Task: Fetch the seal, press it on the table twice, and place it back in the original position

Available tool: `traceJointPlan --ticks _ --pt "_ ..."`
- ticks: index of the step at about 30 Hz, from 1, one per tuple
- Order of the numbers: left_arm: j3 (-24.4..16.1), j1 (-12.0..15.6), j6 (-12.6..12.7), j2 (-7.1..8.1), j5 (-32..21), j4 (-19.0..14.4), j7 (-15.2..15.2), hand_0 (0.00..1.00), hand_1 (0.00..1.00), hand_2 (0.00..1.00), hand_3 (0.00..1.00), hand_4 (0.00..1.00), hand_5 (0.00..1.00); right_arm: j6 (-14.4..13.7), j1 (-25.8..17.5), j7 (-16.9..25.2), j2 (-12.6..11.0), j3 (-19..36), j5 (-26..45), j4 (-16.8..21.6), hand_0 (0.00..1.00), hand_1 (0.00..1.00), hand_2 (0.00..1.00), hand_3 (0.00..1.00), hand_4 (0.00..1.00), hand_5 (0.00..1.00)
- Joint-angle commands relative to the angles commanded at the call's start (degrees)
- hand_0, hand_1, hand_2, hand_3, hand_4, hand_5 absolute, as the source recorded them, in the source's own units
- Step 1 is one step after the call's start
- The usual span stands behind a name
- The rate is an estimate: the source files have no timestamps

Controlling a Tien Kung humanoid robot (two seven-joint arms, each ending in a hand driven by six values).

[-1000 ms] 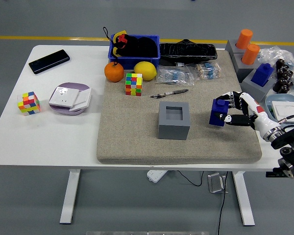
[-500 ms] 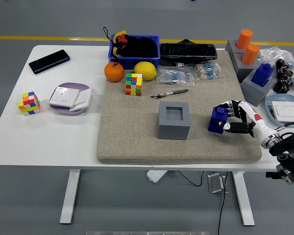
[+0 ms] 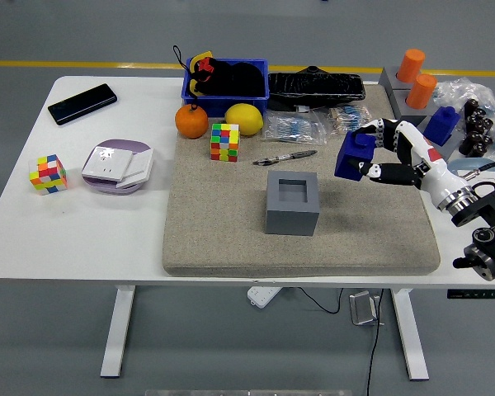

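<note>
Grey mat [image 3: 223,223]: right hand [image 3: 388,157] fingers partly hide blue seal [image 3: 351,154].

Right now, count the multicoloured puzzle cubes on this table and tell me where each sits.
2. One puzzle cube sits on the bare white table near its left edge, beside the stacked plates. The other cube stands on the grey mat, just below the lemon. None looks hidden.

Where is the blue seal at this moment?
In the head view, the blue seal sits in the right hand, right of centre, above and right of the grey holder.
</note>
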Motion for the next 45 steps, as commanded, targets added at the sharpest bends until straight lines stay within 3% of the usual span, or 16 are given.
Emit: traceJointPlan --ticks 6,25,45 --pt "0.05 0.08 0.00 -0.01 -0.06 -0.02 0.04 0.722 0.693 0.680 0.752 0.688 0.263 0.71 0.26 -0.98 1.15 -1.83 -0.30 3.47 0.553 0.397 0.405 0.421 0.677 0.002" --pt "0.63 -0.22 -0.01 0.34 0.03 -0.24 0.05 0.722 0.693 0.682 0.752 0.690 0.265 2.96 5.62 -1.41 5.60 -9.13 1.59 -4.12 0.544 0.394 0.404 0.421 0.682 0.002" --pt "0.94 -0.58 -0.08 0.72 0.07 -0.27 -0.06 0.721 0.694 0.680 0.752 0.691 0.263 4.19 7.53 -1.87 6.05 -11.58 1.95 -6.66 0.545 0.394 0.406 0.426 0.687 0.002"
